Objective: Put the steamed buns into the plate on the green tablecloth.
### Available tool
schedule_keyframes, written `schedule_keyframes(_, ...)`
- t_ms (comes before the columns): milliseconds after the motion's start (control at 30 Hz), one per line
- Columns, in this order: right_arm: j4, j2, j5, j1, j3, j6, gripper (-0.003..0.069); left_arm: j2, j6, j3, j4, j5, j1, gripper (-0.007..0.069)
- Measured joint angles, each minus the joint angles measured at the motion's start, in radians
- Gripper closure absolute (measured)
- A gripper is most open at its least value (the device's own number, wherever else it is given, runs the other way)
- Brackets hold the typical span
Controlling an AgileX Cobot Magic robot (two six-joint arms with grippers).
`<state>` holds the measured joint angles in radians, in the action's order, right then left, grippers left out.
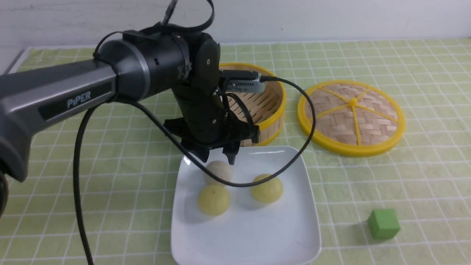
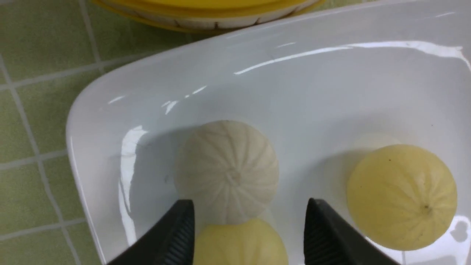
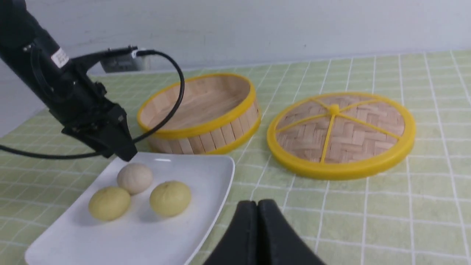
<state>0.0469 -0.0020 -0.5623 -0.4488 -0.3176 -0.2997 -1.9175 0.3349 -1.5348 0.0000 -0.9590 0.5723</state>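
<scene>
Steamed buns (image 1: pixel 213 200), pleated, two pale yellow and one off-white, lie on the plate (image 1: pixel 257 235). "PiPER" marks the left arm (image 1: pixel 73 95); the left gripper (image 1: pixel 218 159) gapes empty, the right gripper (image 3: pixel 257 206) is pinched together, empty.

A shiny white square plate (image 1: pixel 257 235) lies flat on the green tablecloth (image 1: pixel 368 184). In it sit a round off-white bun (image 1: pixel 219 172), a yellow bun (image 1: pixel 213 200) right beside it, and a second yellow bun (image 1: pixel 267 188) a little apart.

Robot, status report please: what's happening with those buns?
Left gripper open over the off-white bun. Right gripper shut, empty. Three steamed buns on plate. Nothing in the way.
</scene>
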Motion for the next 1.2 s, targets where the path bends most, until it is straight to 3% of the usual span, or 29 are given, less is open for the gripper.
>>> schedule_keyframes(567, -0.012, 0.0, -0.018, 0.0, 0.0, 0.066, 0.066, 0.0, 0.0, 0.0, 0.0, -0.003, 0.0, 0.0377)
schedule_keyframes(833, 0.026, -0.001, -0.002, 0.0, 0.023, 0.066, 0.0655, 0.02, 0.0, -0.001, 0.067, -0.136, 0.0, 0.0604)
schedule_keyframes(900, 0.055, -0.001, 0.013, 0.005, 0.055, 0.066, 0.0654, 0.048, 0.0, -0.001, 0.091, -0.158, 0.0, 0.0622)
schedule_keyframes(1200, 0.098, -0.002, 0.06, 0.19, 0.259, 0.067, 0.0647, 0.253, -0.006, -0.001, 0.183, -0.209, 0.0, 0.0622)
